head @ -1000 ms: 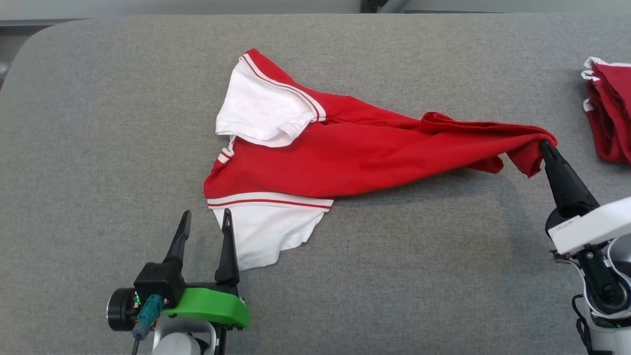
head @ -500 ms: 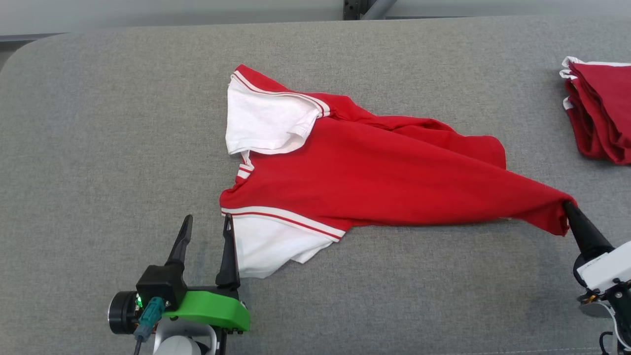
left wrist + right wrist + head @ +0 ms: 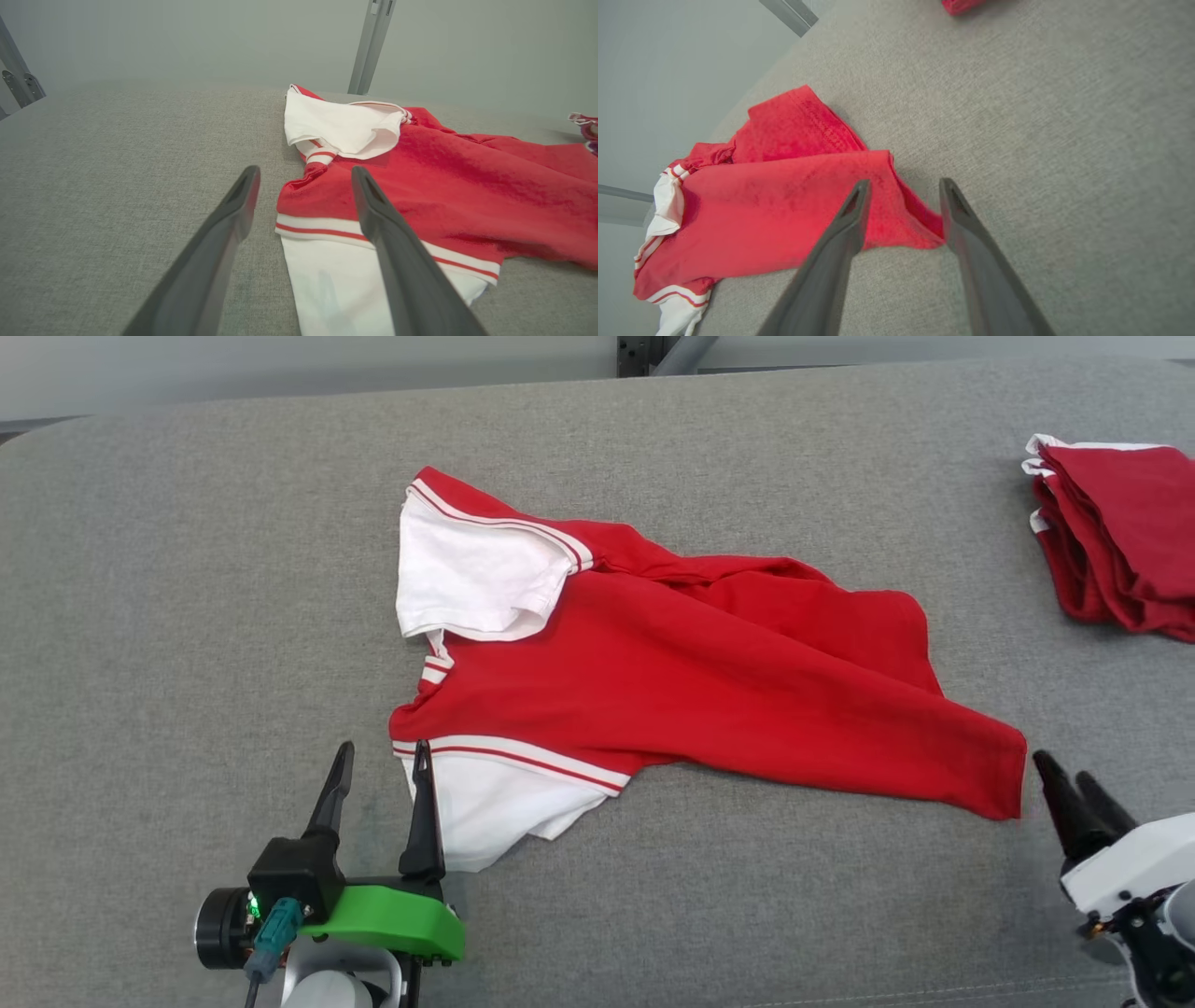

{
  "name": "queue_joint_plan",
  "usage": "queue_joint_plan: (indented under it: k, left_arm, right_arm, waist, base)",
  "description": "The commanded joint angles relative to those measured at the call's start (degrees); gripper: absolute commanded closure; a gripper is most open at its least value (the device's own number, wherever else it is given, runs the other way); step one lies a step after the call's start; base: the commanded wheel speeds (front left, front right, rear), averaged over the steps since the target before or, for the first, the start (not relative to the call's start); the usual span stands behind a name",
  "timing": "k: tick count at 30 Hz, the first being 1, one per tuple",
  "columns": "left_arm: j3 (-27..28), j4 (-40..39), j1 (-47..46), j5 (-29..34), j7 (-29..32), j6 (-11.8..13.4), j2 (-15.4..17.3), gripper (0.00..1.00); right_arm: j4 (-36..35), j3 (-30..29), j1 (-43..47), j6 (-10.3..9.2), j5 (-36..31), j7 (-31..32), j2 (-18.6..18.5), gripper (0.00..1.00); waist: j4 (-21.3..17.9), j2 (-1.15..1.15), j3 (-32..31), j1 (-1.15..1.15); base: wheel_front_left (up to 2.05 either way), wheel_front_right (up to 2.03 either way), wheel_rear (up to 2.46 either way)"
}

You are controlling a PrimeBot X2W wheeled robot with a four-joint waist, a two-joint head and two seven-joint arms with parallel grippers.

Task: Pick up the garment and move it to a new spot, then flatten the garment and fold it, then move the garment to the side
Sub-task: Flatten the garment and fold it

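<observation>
A red shirt with white sleeves and striped trim (image 3: 691, 691) lies spread but rumpled on the grey table (image 3: 187, 616), its hem corner at the lower right. My left gripper (image 3: 383, 767) stands open at the near white sleeve (image 3: 485, 807), one finger over the sleeve's edge; the left wrist view shows the sleeve (image 3: 336, 280) between the fingers. My right gripper (image 3: 1064, 779) is open just right of the hem corner, holding nothing. In the right wrist view the red hem corner (image 3: 901, 224) lies between its fingertips (image 3: 903, 186) on the table.
A stack of folded red garments (image 3: 1120, 541) sits at the table's far right. A metal post (image 3: 667, 350) rises behind the table's back edge. The left third of the grey surface and the front strip are bare.
The right gripper pulled the hem corner toward the front right, laid it down, let go and opened, backing slightly away. The head camera shifted. The left gripper stayed open by the sleeve.
</observation>
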Motion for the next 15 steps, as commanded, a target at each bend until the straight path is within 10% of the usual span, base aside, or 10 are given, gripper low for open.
queue_joint_plan:
  k: [1, 9, 15]
  left_arm:
    - [0.2, -0.08, 0.32, 0.12, 0.0, -0.12, 0.1, 0.0]
    - [-0.6, 0.09, -0.48, -0.45, 0.0, -0.31, 0.1, 0.0]
    - [-1.52, -0.13, -1.8, -0.78, 0.0, -0.01, 0.1, 0.0]
  right_arm:
    - [-2.22, -0.99, 0.5, 0.01, -1.32, -0.87, -1.87, 0.0]
    - [-9.42, 0.68, -4.79, 0.0, -5.53, -0.35, -6.57, 0.0]
    - [-1.47, 8.99, -14.09, 0.0, -9.72, 2.22, -12.29, 0.0]
  waist:
    - [-0.87, 0.35, -0.36, 0.0]
    - [-0.48, 0.35, -0.31, 0.0]
    - [2.48, 0.35, 0.86, 0.0]
  base:
    - [0.0, 0.0, 0.0]
    - [0.0, 0.0, 0.0]
    - [0.0, 0.0, 0.0]
